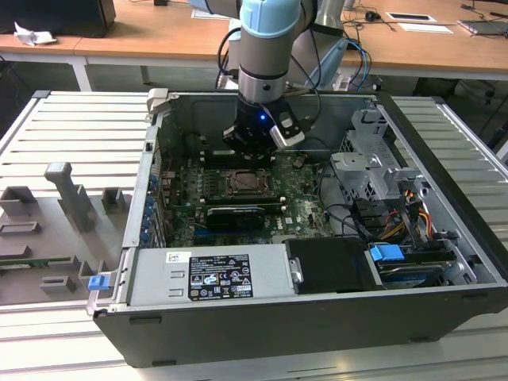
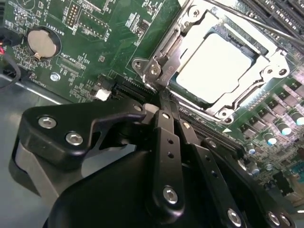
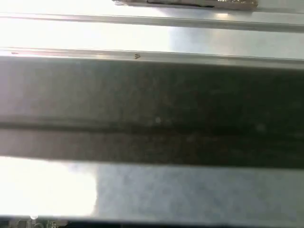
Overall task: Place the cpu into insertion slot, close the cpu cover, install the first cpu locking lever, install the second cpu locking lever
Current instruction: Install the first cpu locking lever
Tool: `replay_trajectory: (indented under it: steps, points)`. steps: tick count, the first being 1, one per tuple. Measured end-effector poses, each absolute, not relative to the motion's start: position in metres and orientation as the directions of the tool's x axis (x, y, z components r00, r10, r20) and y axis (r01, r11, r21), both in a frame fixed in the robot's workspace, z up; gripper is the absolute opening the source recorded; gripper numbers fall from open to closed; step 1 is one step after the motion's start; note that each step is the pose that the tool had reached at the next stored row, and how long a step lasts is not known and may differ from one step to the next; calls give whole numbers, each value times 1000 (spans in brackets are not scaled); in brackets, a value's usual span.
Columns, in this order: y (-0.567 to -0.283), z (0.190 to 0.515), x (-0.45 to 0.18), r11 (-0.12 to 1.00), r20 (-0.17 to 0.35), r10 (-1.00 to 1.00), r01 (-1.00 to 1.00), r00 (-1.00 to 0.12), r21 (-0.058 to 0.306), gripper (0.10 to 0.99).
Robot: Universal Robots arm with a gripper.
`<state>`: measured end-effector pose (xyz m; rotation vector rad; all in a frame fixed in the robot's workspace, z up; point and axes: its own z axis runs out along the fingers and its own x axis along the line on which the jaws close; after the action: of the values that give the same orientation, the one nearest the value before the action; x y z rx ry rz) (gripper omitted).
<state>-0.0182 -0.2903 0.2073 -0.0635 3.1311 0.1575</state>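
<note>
The cpu [image 2: 213,66] lies flat in the insertion slot [image 1: 242,184], its pale silver face showing. The cpu cover [image 2: 268,59], a silver frame, lies down around it. A thin metal locking lever [image 2: 256,23] runs along one side of the socket, and a bent lever end [image 2: 161,57] sits at the corner nearest me. My gripper [image 2: 164,97] is shut, its black fingers [image 2: 167,142] pressed together with nothing visible between them, tips just off that corner. In the exterior view the gripper [image 1: 250,143] hangs inside the case just behind the socket.
The open computer case [image 1: 444,143] walls in the green board [image 2: 95,28]. A silver power supply [image 1: 210,274] sits in front, a drive cage [image 1: 369,171] at the exterior view's right, a black card [image 1: 234,214] below the socket. A coin battery [image 2: 42,42] is nearby.
</note>
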Motion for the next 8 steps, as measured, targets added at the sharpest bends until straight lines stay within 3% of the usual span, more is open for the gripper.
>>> replay_trajectory:
  steps: [8]
  points:
    - [-294, 213, -18, 994, -8, -40, -41, -999, 100, 106]
